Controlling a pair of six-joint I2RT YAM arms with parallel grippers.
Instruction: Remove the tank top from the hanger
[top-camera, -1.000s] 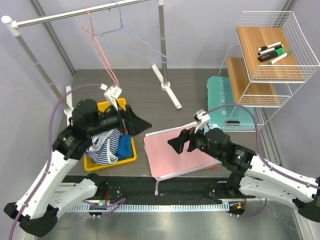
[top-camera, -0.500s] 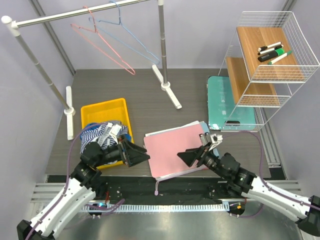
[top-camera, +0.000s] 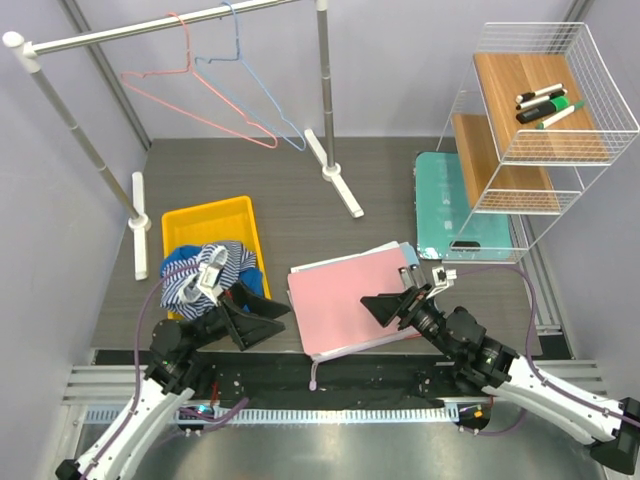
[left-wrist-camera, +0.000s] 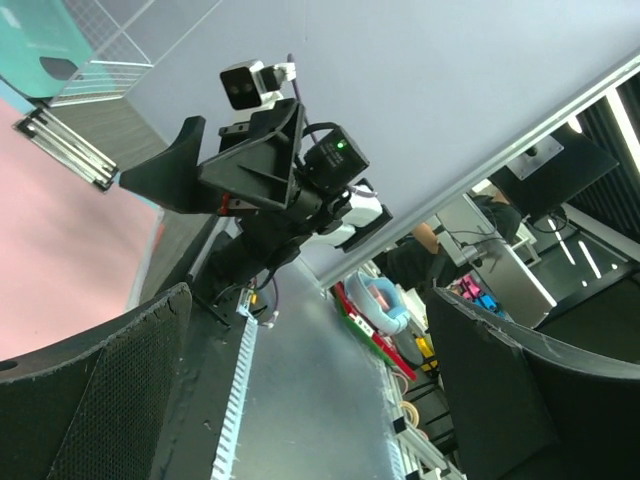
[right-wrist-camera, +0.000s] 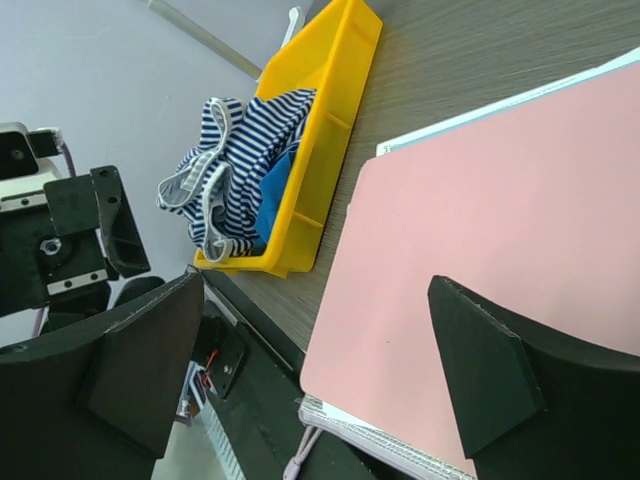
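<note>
The blue-and-white striped tank top (top-camera: 205, 268) lies bunched in the yellow bin (top-camera: 215, 217), over a blue cloth. It also shows in the right wrist view (right-wrist-camera: 240, 150). A red hanger (top-camera: 190, 95) and a blue hanger (top-camera: 255, 90) hang bare on the rail. My left gripper (top-camera: 270, 322) is open and empty, well above the table by the bin's near right corner; the left wrist view (left-wrist-camera: 310, 330) looks across at the right arm (left-wrist-camera: 270, 170). My right gripper (top-camera: 376, 306) is open and empty over the pink folder (top-camera: 345, 300), as the right wrist view (right-wrist-camera: 316, 290) shows.
The garment rack's post and foot (top-camera: 335, 180) stand at the table's back centre. A teal case (top-camera: 455, 215) and a wire shelf (top-camera: 535, 110) with markers stand at the right. The pink folder (right-wrist-camera: 500, 250) lies on papers near the front edge.
Both arms have drawn back and down toward the near edge. The left gripper is still near the bin, with the tank top lying in it. The bare red hanger has swung left on the rail.
</note>
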